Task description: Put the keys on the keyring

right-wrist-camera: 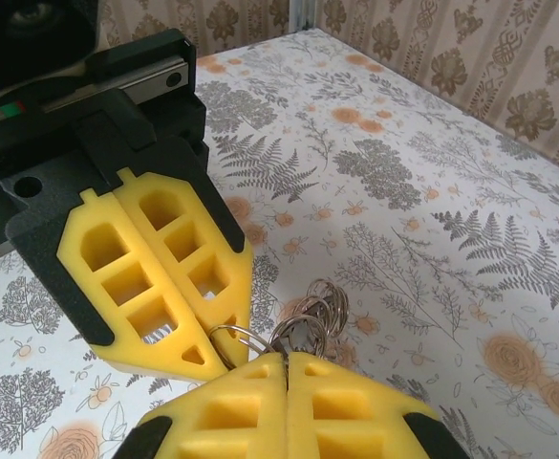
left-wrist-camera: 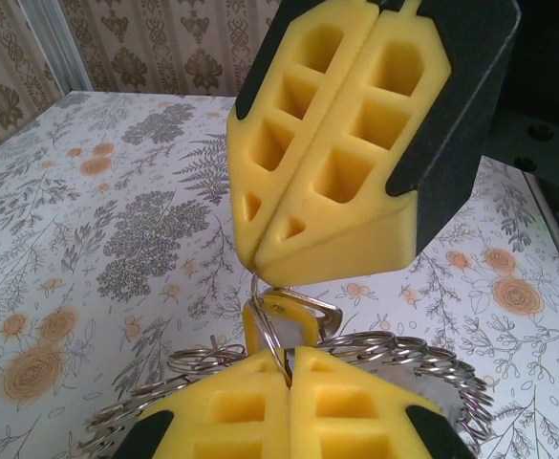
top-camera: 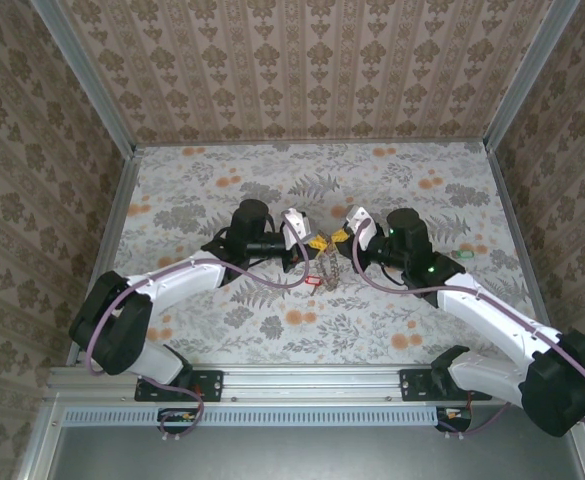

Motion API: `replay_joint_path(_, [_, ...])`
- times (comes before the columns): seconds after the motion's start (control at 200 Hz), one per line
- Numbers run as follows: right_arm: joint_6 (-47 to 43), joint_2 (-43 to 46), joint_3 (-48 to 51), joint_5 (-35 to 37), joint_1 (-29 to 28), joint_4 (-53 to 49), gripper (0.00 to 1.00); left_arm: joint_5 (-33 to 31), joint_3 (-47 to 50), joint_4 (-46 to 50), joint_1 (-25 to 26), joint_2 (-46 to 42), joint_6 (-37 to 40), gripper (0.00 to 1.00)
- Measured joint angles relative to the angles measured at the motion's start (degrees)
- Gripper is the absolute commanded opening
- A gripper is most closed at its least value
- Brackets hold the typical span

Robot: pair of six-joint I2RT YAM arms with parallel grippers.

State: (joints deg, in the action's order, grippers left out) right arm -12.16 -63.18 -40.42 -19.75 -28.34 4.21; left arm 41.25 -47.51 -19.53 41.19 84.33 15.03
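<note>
The left arm (top-camera: 162,290) comes in from the left side of the flowery table (top-camera: 192,190) and reaches to the middle. The left gripper (top-camera: 315,243) is squeezed tight. Its yellow pads (left-wrist-camera: 231,406) press together, and a thin ring of the keyring (top-camera: 328,262) is pinched between them.

In the middle, the two grippers meet tip to tip, almost touching. The keyring is up off the table between them. It is a silvery chain of many small rings, and the rest of it hangs down from the two tips toward the table. A red key (top-camera: 312,283) tag sits at the bottom end of the chain, a bit to the left. Seen from the left wrist, a small yellow tag (left-wrist-camera: 281,317) also hangs on a ring, right between the two tips.

The right gripper (top-camera: 340,237) is squeezed tight too. From the right wrist I can see its pads closed, with rings of the chain sticking out from between them.

The right arm (top-camera: 492,320) comes in from the right side. Next to it, well away from the chain, a small green thing (top-camera: 462,255) lies on the table. It is too small for me to tell what it is.
</note>
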Motion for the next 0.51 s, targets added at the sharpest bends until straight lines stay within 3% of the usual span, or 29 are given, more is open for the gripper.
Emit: replay_joint_path(0.505, [0.37, -2.25, -1.75, 1.18, 0.0, -4.0, 0.0, -1.25, -0.09, -0.2, 0.09, 1.18, -0.02, 0.0])
